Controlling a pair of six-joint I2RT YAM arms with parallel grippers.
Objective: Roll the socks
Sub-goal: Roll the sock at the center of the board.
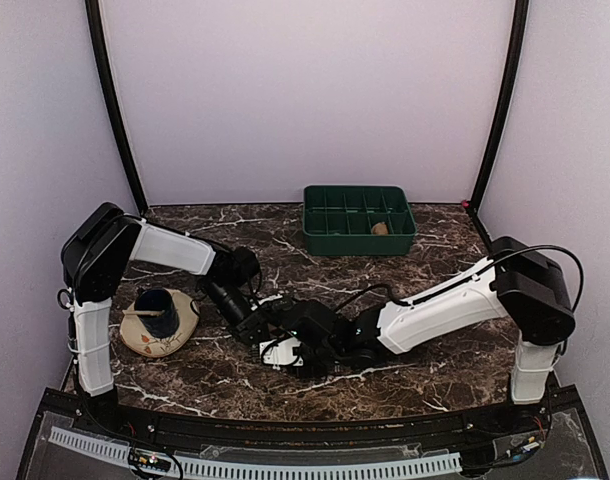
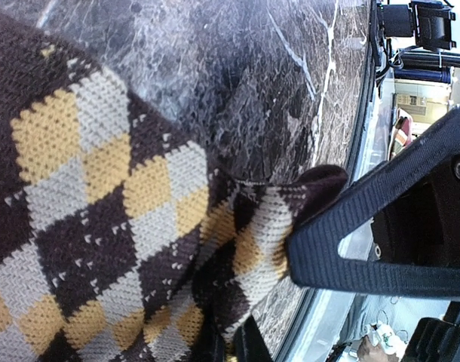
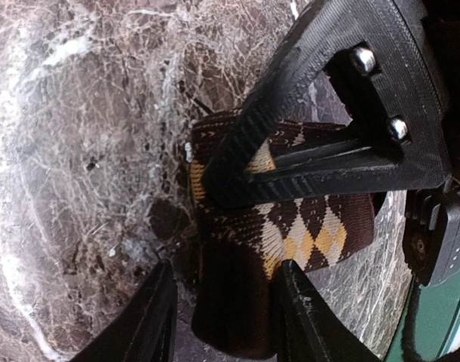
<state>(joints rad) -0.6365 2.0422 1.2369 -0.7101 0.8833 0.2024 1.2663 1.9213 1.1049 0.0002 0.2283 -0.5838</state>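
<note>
The sock [image 2: 102, 226], the one with the brown, cream and yellow diamond check, lies on the marble table [image 1: 425, 370] near its middle, right where the two arms meet. The left gripper [image 2: 268, 298] is pressed together on one edge of it and pins that edge close to the tabletop. The right gripper [image 3: 226, 317] comes in from the other side. Its fingers [image 3: 151, 324] stand partway apart, one on each side of the sock's dark, folded end. Whether they actually squeeze that fold cannot be told from the wrist view. The sock's long axis seems to run from the right gripper's end towards the left one's pinch, so both arms are equally near. The rolling probably falls to the right gripper, turning its end over towards the pinned edge.
</note>
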